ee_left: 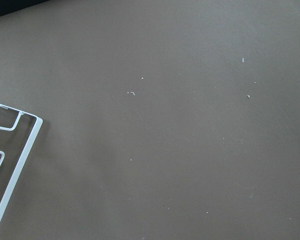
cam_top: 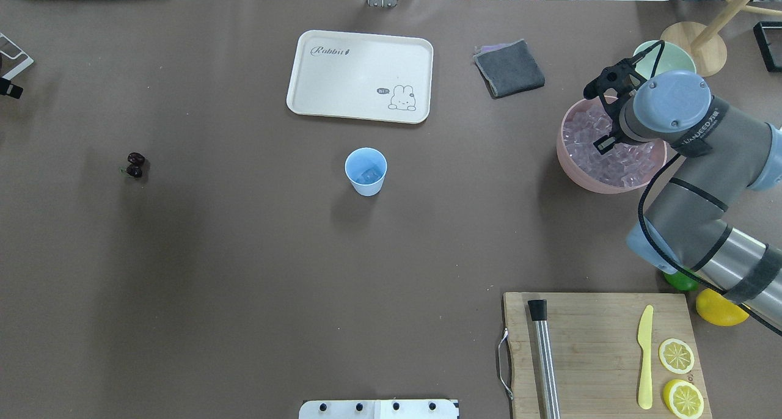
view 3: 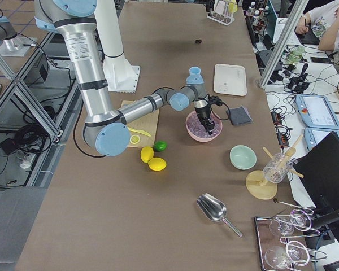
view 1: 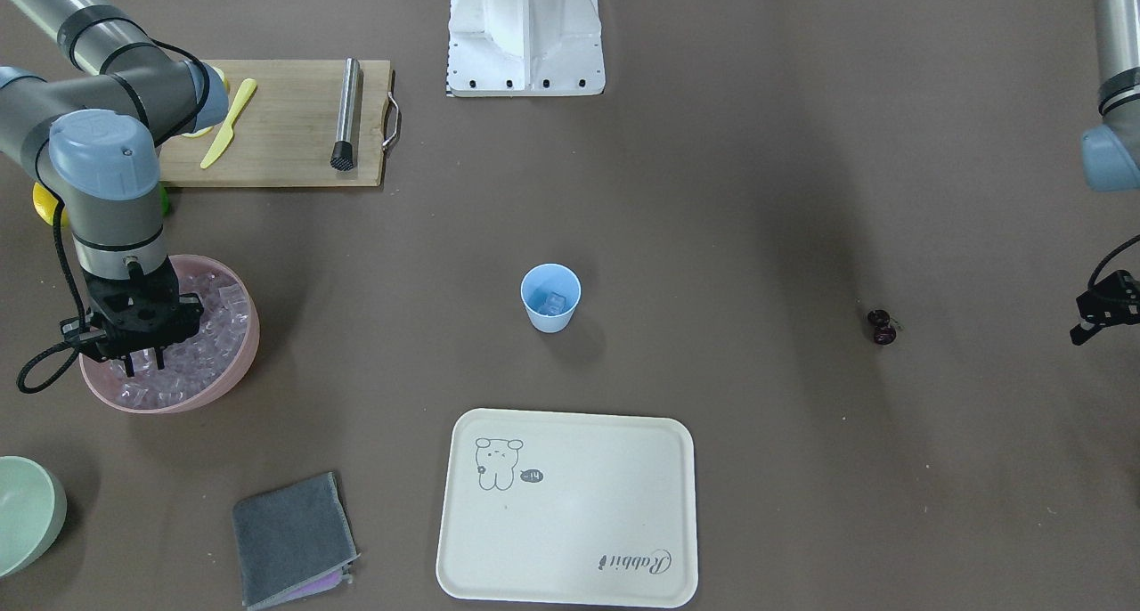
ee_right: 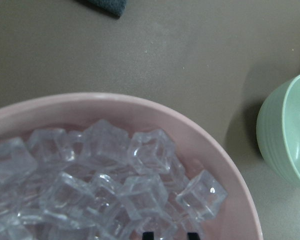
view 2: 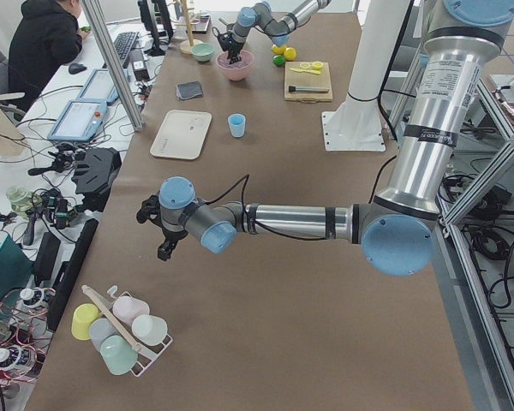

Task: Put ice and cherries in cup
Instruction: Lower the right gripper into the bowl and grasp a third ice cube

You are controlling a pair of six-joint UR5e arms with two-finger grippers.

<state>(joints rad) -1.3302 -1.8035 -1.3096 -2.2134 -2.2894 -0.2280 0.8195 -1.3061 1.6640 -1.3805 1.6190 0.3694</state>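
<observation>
**Going in for ice, cup waiting mid-table**

Holding the right gripper (view 1: 145, 362) low over the pink bowl (view 1: 253, 339), on the bowl's side away from the robot's base. Showing both fingers (view 1: 130, 363) spread, a plain gap between them, tips right down at the top of the pile. Impossible to tell whether a cube is sitting in that gap.

Looking down from the right wrist now at the ice (ee_right: 105, 150): clear cubes heaped up against the pink rim. Catching the pale green bowl (ee_right: 285, 130) just beside the pink one.

Spotting the light-blue cup (view 1: 552, 320) standing upright near the middle of the table, between the white robot base (view 1: 525, 36) and the cream rabbit tray (view 1: 579, 522). Making out at least one cube already lying in the bottom of it.

Finding the cherries (view 1: 882, 327) lying on the bare brown table over on the robot's left side, well apart from the cup.

Glimpsing only part of the left gripper (view 1: 1100, 313) at the very edge of the front view, beyond the cherries. Spread or closed, cannot tell. Getting nothing from the left wrist camera but brown table and a corner of a white wire rack (ee_left: 26, 150).

Passing over the wooden cutting board (view 1: 285, 148) on the robot's right, carrying a yellow knife (view 1: 229, 123) and a metal muddler (view 1: 347, 112). Noting a folded grey cloth (view 1: 289, 535) lying near the tray.
</observation>
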